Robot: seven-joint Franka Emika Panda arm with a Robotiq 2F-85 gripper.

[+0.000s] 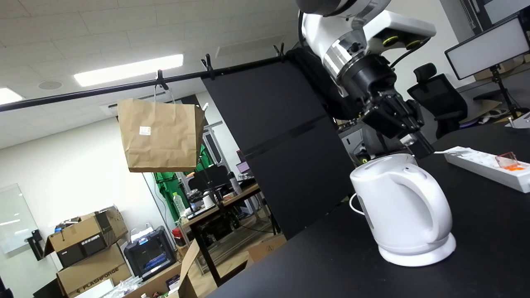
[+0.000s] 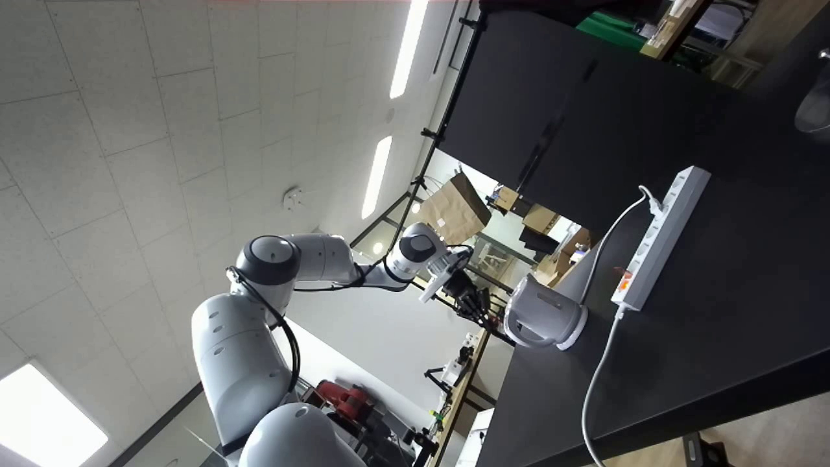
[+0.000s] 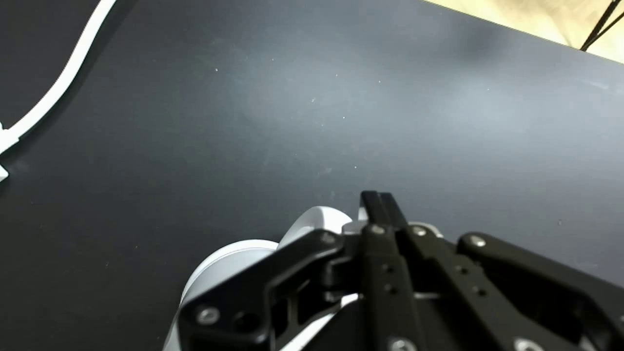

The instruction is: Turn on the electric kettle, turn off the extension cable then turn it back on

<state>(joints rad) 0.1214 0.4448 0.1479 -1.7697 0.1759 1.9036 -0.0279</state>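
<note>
The white electric kettle point(image 1: 397, 219) stands upright on its round white base on the black table; it also shows in an exterior view point(image 2: 541, 305) and partly in the wrist view point(image 3: 222, 265), under the gripper. The white extension cable point(image 1: 482, 166) lies flat past the kettle, with its red-orange switch toward one end; it also shows in an exterior view point(image 2: 664, 237). My gripper point(image 1: 423, 150) is shut and empty, tilted downward beside the kettle's top. In the wrist view its fingertips point(image 3: 381, 195) meet beside the white handle. I cannot tell if they touch the kettle.
A white cord point(image 2: 603, 379) runs from the switch end of the strip over the table edge. A plugged cord point(image 2: 613, 224) runs from the strip toward the kettle. A black backdrop point(image 1: 285, 149) hangs behind the table. A monitor point(image 1: 490, 47) stands beyond.
</note>
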